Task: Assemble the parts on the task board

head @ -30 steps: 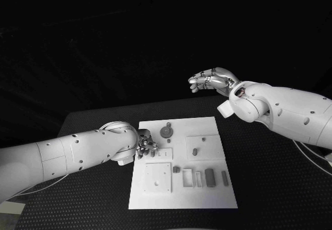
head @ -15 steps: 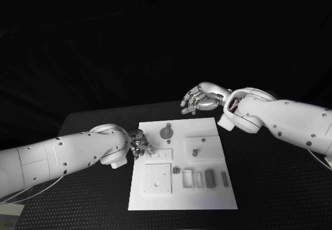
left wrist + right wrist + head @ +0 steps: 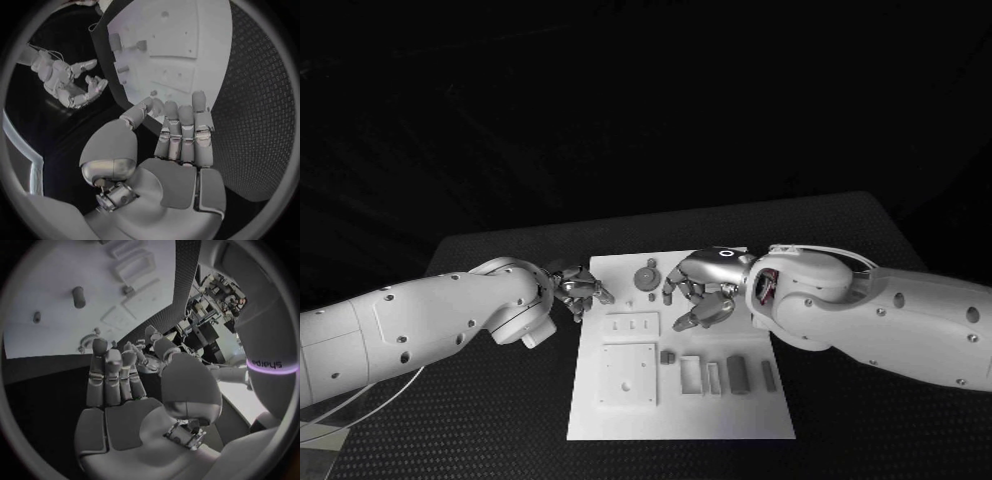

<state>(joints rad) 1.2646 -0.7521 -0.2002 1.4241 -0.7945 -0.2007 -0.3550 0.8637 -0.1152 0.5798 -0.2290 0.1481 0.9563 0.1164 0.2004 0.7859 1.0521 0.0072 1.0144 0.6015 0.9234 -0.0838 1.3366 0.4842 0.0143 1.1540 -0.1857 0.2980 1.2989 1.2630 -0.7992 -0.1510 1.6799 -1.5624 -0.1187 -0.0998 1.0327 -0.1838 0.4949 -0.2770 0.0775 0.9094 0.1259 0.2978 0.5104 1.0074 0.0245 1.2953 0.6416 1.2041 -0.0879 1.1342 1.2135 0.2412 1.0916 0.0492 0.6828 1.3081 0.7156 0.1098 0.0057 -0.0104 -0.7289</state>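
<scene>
The white rectangular task board (image 3: pixel 678 405) lies flat in the middle of the black textured table (image 3: pixel 877 430), and the job looks barely begun. Small grey parts are spread over the board: a round disc-like piece (image 3: pixel 648 273) near its far edge, a small grey stub (image 3: pixel 669 355) at its centre, and toward the near right corner a row of upright grey blocks (image 3: pixel 737 373) beside pale rectangular frames (image 3: pixel 691 372). A raised white square plate (image 3: pixel 627 373) sits near the left edge, apparently with nothing fitted into it. The left hand (image 3: pixel 578 290) hovers at the board's far left edge, its fingers held straight and close together in its wrist view, nothing in them (image 3: pixel 181 137). The right hand (image 3: pixel 705 292) hangs over the far middle of the board, fingers loosely extended, and its wrist view shows the palm bare (image 3: pixel 115 377). So neither hand carries a part, and by my reading nearly all the fitting is left; whether any piece is already seated, I cannot tell.
</scene>
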